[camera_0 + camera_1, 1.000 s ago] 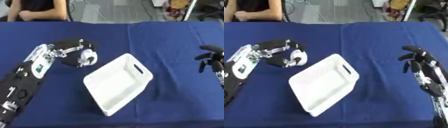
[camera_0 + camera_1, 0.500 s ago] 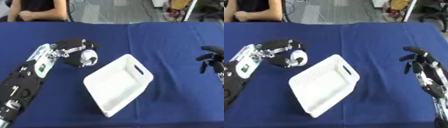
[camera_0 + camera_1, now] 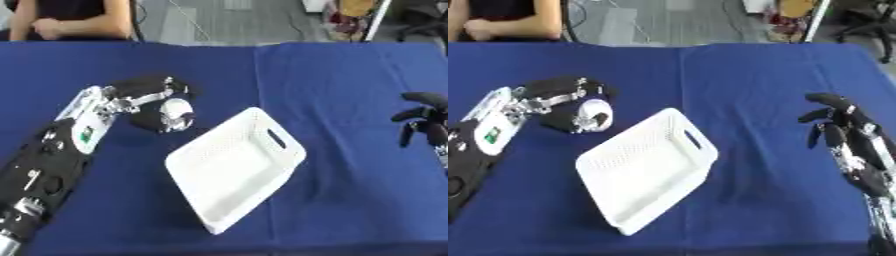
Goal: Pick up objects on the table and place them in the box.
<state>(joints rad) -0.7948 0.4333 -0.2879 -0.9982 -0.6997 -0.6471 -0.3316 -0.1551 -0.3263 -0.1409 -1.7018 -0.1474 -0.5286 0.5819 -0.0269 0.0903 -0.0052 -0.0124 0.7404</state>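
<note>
A white perforated box (image 3: pixel 234 167) with a handle slot lies askew in the middle of the blue table. My left hand (image 3: pixel 153 100) hangs just left of the box's upper corner, its fingers curled round a small white and dark object (image 3: pixel 178 111). I cannot make out what the object is beyond a rounded white shape. The box looks empty inside. My right hand (image 3: pixel 839 125) hangs above the right side of the table with relaxed fingers, holding nothing.
A blue cloth (image 3: pixel 332 75) covers the whole table. A person sits behind the far edge at the top left, with hands (image 3: pixel 54 26) off the work area. Chairs and floor show beyond the far edge.
My left hand has kept the white object almost in the same place. The right hand has hardly moved.
</note>
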